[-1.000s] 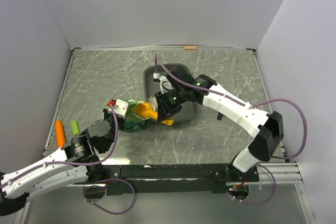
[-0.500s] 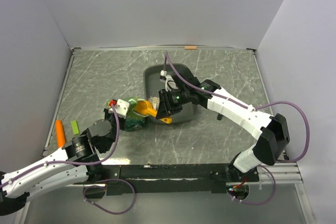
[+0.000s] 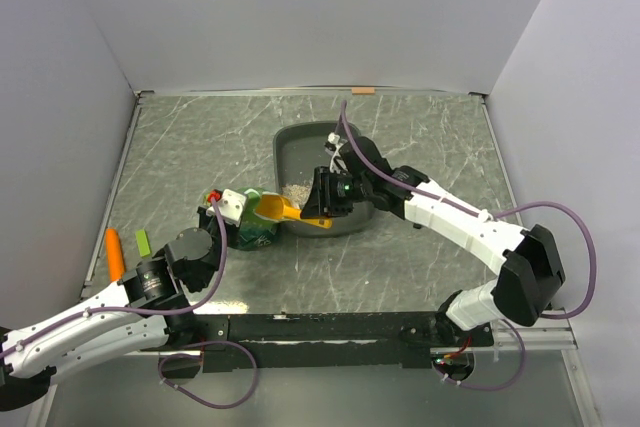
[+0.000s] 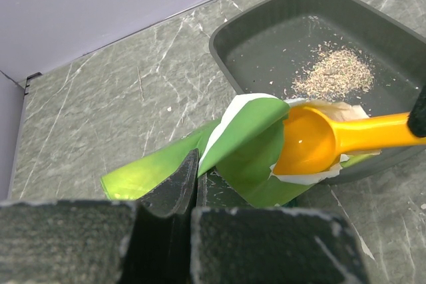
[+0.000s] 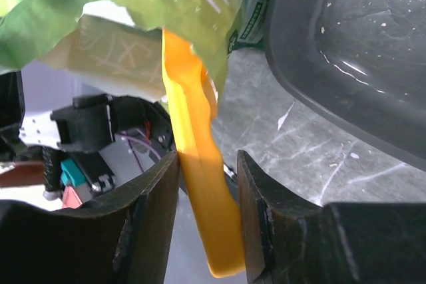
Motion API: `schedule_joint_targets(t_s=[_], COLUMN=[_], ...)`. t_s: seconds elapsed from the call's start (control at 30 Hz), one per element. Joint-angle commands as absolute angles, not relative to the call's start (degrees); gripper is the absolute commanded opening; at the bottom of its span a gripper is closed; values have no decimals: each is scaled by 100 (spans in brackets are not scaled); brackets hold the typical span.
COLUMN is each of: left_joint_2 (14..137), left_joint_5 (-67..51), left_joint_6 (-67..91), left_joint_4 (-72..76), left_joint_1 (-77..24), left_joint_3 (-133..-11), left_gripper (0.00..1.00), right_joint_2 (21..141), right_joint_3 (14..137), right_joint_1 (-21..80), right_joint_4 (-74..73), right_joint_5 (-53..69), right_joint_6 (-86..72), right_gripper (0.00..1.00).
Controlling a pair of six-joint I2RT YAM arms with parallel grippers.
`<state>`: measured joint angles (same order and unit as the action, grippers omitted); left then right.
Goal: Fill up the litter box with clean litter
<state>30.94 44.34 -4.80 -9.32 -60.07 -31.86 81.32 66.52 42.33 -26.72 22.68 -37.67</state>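
The dark grey shallow rectangular plastic litter box point(image 3: 305, 152) sits on the marbled grey bench point(image 3: 200, 147), a small pile of pale beige clean litter point(image 4: 336, 74) on its floor near its left front corner. The right fingers point(image 5: 150, 217) are part open around the handle of an orange plastic scoop point(image 4: 319, 139), its bowl inside the mouth of a crinkly green bag point(image 4: 246, 141) at that corner. The left fingers point(image 4: 173, 191) are closed, pinching the bag's edge.

Top looks down; close wrist views share the litter box point(image 4: 266, 51).
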Motion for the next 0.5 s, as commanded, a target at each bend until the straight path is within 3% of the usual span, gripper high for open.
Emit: schedule_joint_targets(t_s=[0.0, 0.37, 0.47], left_joint_2=[3015, 3015, 3023], left_joint_5=[4605, 4597, 4579], left_joint_6=[-413, -404, -404], left_joint_4=[-958, -967, -967], left_joint_1=[-5994, -5994, -5994], left_joint_3=[-3375, -3375, -3375], left_gripper=[1, 1, 1], right_joint_2=[8042, 7945, 7866], right_joint_3=[6364, 5565, 5336], right_joint_1=[4060, 4052, 4008], right_joint_4=[-2145, -1073, -914], right_joint_5=[1625, 2268, 2276], right_joint_6=[-4245, -5036, -5115], right_gripper=[45, 45, 48])
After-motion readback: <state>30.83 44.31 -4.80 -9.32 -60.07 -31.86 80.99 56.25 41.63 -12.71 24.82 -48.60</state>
